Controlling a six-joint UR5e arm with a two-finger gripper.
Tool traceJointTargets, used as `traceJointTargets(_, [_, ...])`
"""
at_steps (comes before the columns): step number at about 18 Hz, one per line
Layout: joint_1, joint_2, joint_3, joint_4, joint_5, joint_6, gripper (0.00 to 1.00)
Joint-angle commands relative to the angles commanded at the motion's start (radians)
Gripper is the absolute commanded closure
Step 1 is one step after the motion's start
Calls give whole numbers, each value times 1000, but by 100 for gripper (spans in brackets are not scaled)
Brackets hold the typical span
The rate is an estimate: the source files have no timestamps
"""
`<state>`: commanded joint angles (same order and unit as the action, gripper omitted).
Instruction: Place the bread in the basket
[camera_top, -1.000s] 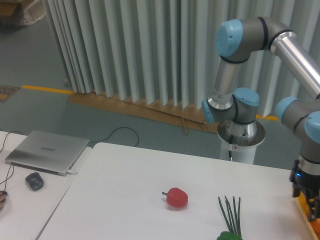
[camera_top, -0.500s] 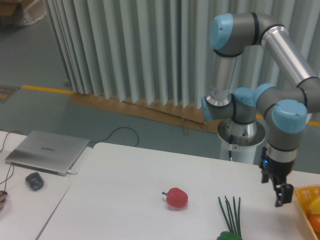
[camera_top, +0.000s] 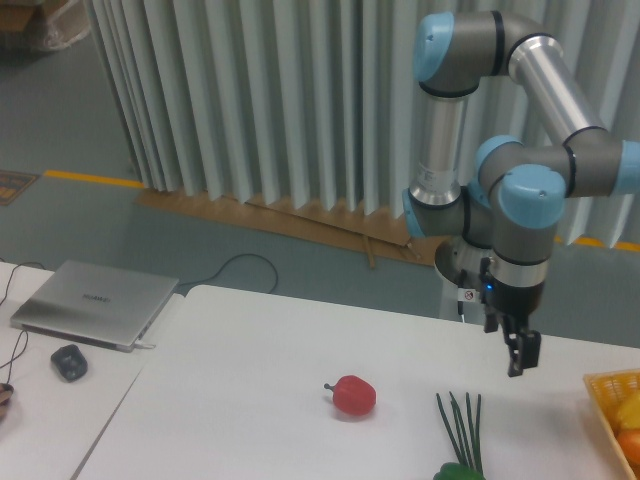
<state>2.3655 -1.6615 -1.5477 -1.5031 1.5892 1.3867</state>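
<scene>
Camera view from the front shows only a corner of the basket (camera_top: 607, 392) at the counter's (camera_top: 250, 400) right edge, with yellow and orange items inside; whether the bread is among them cannot be told. Left of the basket, the claw (camera_top: 520, 352) hangs above the counter, gripping nothing; its fingers are apart. A red pepper (camera_top: 353, 395) lies mid-counter, green stalks (camera_top: 460, 430) near the front edge. A laptop (camera_top: 92, 303) and mouse (camera_top: 69, 361) sit far left.

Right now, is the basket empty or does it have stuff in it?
Not empty. The basket at the right edge holds yellow and orange items, cut off by the frame; cannot tell whether one is the bread.
</scene>
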Motion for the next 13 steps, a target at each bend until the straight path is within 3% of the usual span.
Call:
traceJointTargets(7, [-14, 87, -54, -20, 2, -2, 0])
traceJointTargets(13, [-29, 108, -74, -40, 3, -5, 0])
